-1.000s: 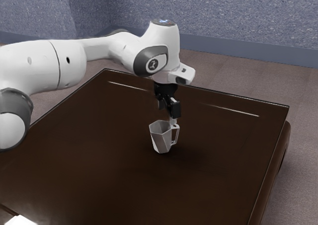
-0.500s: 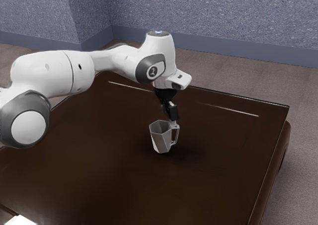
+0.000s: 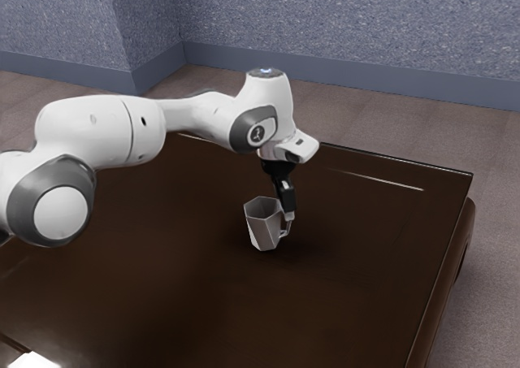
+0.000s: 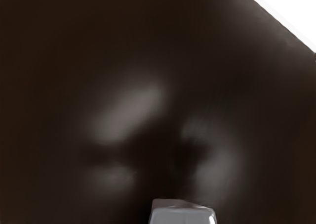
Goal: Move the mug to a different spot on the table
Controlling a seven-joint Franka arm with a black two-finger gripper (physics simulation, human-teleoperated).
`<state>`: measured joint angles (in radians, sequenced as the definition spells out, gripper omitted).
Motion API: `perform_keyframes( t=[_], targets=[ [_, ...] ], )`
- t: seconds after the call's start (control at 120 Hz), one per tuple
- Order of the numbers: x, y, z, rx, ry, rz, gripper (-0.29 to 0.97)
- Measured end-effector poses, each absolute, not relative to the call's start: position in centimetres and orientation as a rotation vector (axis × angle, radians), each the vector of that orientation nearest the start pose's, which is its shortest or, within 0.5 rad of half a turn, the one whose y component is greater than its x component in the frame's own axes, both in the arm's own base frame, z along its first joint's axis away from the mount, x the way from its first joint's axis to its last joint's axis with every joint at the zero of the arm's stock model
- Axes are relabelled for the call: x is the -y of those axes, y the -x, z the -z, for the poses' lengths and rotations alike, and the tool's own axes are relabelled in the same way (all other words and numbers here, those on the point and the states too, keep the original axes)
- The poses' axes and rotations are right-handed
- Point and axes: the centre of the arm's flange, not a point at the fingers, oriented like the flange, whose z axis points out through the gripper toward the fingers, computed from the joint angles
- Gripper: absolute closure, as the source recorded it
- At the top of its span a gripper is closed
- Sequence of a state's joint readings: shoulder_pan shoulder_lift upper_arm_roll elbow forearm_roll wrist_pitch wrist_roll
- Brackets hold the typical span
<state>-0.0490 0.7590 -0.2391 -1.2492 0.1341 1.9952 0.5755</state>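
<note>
While the end effector (image 3: 287, 212) sits at the handle-side rim of the mug (image 3: 262, 222), near the middle of the dark tabletop (image 3: 162, 295), it cannot be told whether it is clamped or apart. The pale mug appears to lean a little. A hold this far off-centre could let the mug swing, slip or tip when lifted, and dragging it could topple it. No writing is legible; a round mark (image 3: 258, 132) on the arm (image 3: 106, 136) is too small to read.
</note>
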Motion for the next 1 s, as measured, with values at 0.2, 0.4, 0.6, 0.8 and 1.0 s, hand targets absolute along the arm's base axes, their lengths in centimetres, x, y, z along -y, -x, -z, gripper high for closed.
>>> perform_keyframes(
  t=[0.2, 0.4, 0.6, 0.8, 1.0],
  targets=[
    [16.0, -72.7, -31.0, -1.349, 2.887, -0.007, 0.02],
    [16.0, -72.6, -30.2, -1.37, 2.882, -0.031, 0.03],
    [16.0, -72.6, -29.1, -1.386, 2.88, -0.052, 0.03],
    [15.5, -72.7, -29.0, -1.38, 2.874, -0.055, 0.2],
    [15.2, -72.9, -29.3, -1.378, 2.849, -0.048, 0.31]
  ],
)
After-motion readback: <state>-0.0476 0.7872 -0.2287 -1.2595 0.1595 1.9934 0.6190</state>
